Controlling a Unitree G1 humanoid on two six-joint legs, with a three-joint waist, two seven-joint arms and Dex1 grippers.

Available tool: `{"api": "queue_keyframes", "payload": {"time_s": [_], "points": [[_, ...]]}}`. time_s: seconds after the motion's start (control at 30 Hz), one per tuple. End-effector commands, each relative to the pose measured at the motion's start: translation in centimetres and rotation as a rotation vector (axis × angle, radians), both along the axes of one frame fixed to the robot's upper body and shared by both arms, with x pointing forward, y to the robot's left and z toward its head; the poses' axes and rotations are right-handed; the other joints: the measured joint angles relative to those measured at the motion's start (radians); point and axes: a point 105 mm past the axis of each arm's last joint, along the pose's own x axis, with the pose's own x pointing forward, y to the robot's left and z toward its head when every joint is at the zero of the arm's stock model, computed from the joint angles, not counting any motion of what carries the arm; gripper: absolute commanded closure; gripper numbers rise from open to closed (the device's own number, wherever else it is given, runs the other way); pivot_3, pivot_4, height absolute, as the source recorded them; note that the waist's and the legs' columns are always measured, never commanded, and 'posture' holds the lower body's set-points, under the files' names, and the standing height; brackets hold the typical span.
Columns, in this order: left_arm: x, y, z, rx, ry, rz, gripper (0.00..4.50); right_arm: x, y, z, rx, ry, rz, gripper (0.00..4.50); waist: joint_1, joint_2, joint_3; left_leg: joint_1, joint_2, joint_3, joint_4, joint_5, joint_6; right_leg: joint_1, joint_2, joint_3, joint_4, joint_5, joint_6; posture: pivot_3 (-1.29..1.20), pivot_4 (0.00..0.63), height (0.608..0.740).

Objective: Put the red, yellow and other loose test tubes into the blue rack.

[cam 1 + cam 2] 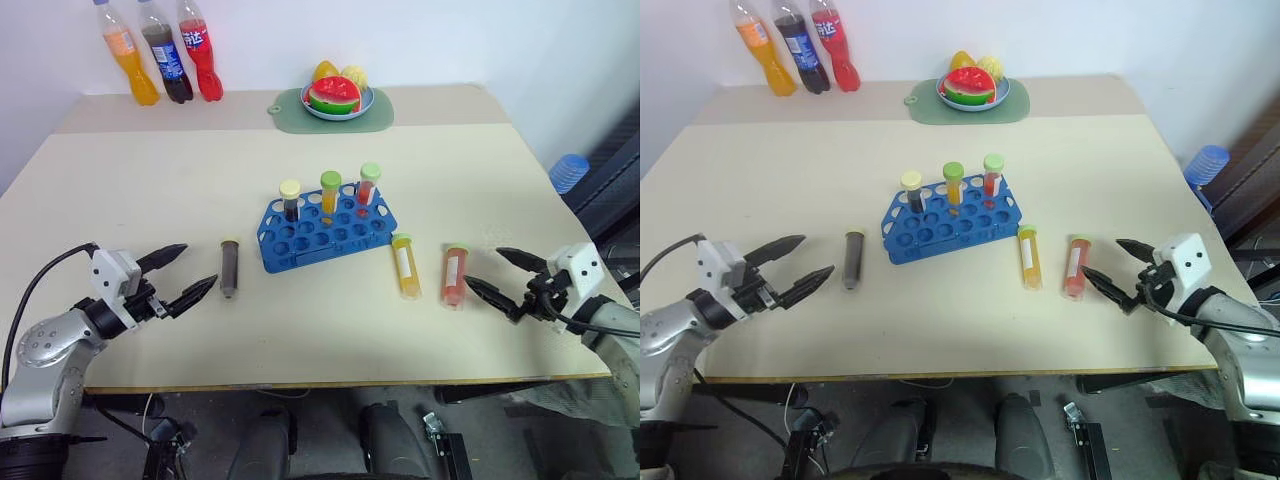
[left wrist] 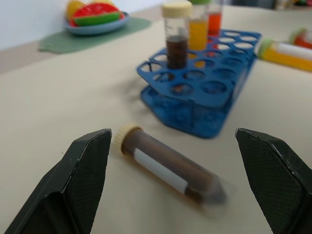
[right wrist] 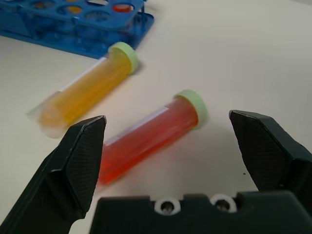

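The rack [image 1: 327, 232] is seen at centre frame on the table [image 1: 150, 180], with 3 capped tubes upright in its far row; their lower ends are hidden in the holes. 3 loose tubes lie flat: the brown tube [image 1: 229, 267] left of the rack, the yellow tube [image 1: 406, 266] and red tube [image 1: 455, 274] at its right. The left end effector [image 1: 183, 273], lower left, is spread open near the brown tube, gripping nothing. The right end effector [image 1: 507, 275], lower right, is spread open just beside the red tube. The bottles' [image 1: 160, 50] tops are cut off at upper left.

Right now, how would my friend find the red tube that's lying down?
Start at the blue rack mid-table. On its right lie two loose tubes side by side. The red tube is the farther one, beyond the yellow tube, just ahead of the right gripper's open fingers.
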Motion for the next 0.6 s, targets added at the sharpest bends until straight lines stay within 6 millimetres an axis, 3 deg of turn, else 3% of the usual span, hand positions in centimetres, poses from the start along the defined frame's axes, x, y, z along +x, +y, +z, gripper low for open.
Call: {"api": "queue_keyframes", "payload": {"time_s": [0.03,0.33,0.4,0.6], "points": [[-0.4,-0.1,0.8,0.035,-0.015,-0.025,0.30,-0.4,0.2,1.6,-0.011,-0.042,0.020,0.00,0.002,0.000,0.000,0.000,0.000,0.000,0.000,0.000,0.000,0.000,0.000,0.000,0.000,0.000,0.000,0.00,0.150,0.740],[0.1,-1.3,1.5,0.009,-0.028,-0.071,0.30,0.2,-0.2,1.3,-0.021,-0.015,-0.033,0.00,0.004,0.000,0.000,0.000,0.000,0.000,0.000,0.000,0.000,0.000,0.000,0.000,0.000,0.000,-0.001,0.00,0.150,0.740],[0.1,-2.0,1.4,0.016,-0.031,-0.096,0.30,0.5,0.0,1.9,-0.009,-0.017,-0.040,0.00,0.003,0.000,0.000,0.000,0.000,0.000,0.000,0.000,0.000,0.000,0.000,0.000,0.000,0.000,-0.001,0.00,0.150,0.740],[-0.3,-3.9,0.5,0.049,-0.031,-0.162,0.30,2.6,-0.5,5.4,-0.027,-0.001,-0.283,0.00,0.002,0.001,0.001,0.000,0.000,0.000,0.000,0.000,0.000,-0.001,0.000,0.000,0.000,-0.001,-0.001,0.00,0.150,0.740]]}}
